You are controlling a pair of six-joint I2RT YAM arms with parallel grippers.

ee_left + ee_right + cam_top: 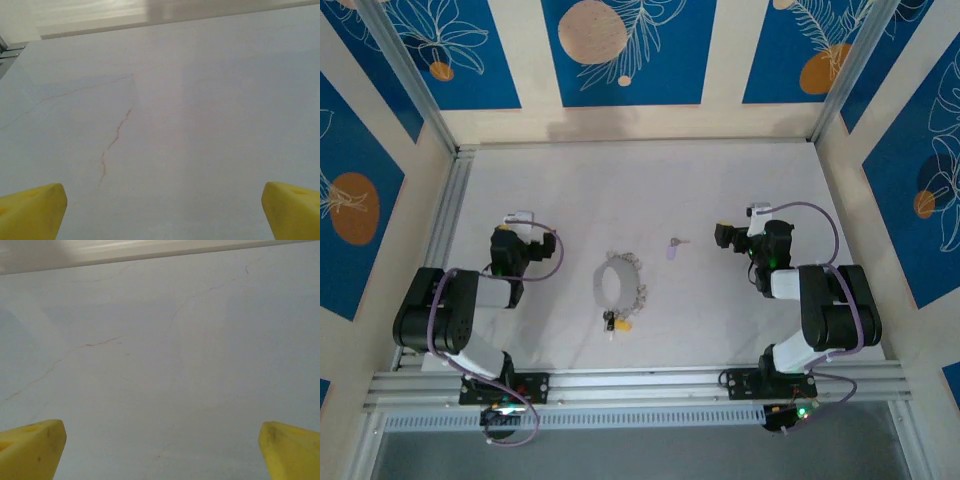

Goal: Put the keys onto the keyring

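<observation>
At the near edge you have both arms bolted to the rail [640,378], each one folded back on itself with its wrist over the bench [570,190].

Your left tool [162,215] is released. Its yellow fingers [31,212] sit in the two lower corners of the left wrist view, spread wide, with bare bench between them. A thin brown hairline crack [116,137] runs across the surface ahead of it.

Your right tool [160,452] is released too. Its yellow fingers [30,447] are just as far apart, and the bench between them is pale, with faint cracks further out.

From above, the ring [600,283] lies flat on the bench between the two tools, apart from both. A yellow tag [624,322] and a dark piece [609,322] hang off its near side. Small silvery keys [642,293] cluster along its right and far rim, though they are too small for you to count.

A little further out, to the right of the ring, the loose key [673,249] with the lilac head lies on the bench. It is not touching the ring and sits between the ring and your right tool.

Beyond that the bench runs bare to the far wall [620,50], panelled in blue with white leaf outlines and orange discs.
</observation>
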